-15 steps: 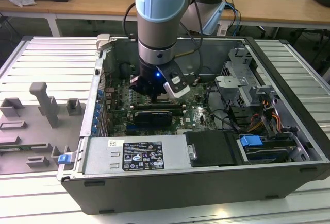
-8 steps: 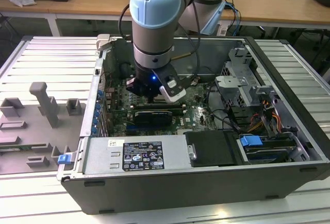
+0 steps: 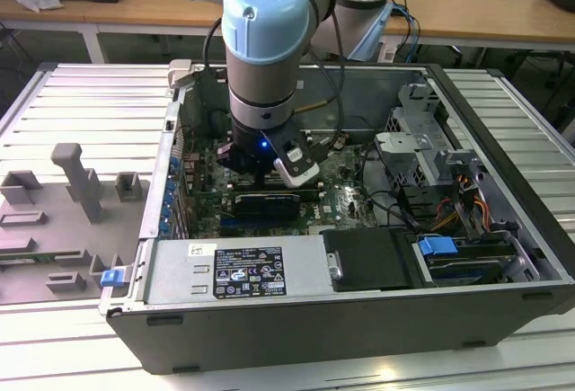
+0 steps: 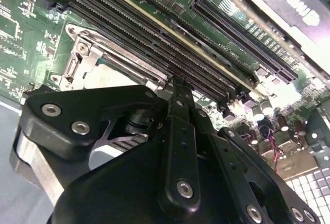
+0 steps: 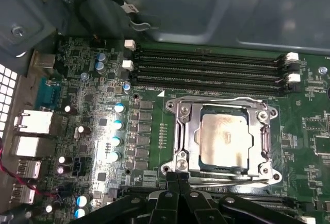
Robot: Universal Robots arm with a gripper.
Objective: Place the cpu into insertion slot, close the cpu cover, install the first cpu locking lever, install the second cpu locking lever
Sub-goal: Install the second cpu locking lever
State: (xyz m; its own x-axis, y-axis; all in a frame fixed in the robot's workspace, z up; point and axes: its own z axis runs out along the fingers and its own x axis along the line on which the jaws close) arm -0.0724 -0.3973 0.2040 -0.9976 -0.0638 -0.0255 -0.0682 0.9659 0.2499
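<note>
The cpu (image 5: pixel 224 140), pale silver-grey, lies flat in the insertion slot (image 5: pixel 272 175) on the green motherboard. The cpu cover (image 5: pixel 184 131), a silver frame, is folded down around it. A thin wire lever (image 5: pixel 234 178) runs along the slot's edge closest to my fingers, and another (image 5: pixel 221 100) runs along the opposite edge. My gripper (image 5: pixel 178 176) is shut, with its black tips together just at that nearer edge. In the second wrist view the gripper (image 4: pixel 174 82) tip sits beside the slot's metal rim (image 4: pixel 87 62). In the exterior view the gripper (image 3: pixel 260 171) is down inside the open computer case.
Long black memory slots (image 5: pixel 206 67) run beside the socket. A black card (image 3: pixel 265 204) lies just in front of the arm. The power supply box (image 3: pixel 234 270) and drive cage (image 3: pixel 422 144) stand around it, with loose cables (image 3: pixel 404 202). Grey fixtures (image 3: pixel 72 193) sit outside on the exterior view's left.
</note>
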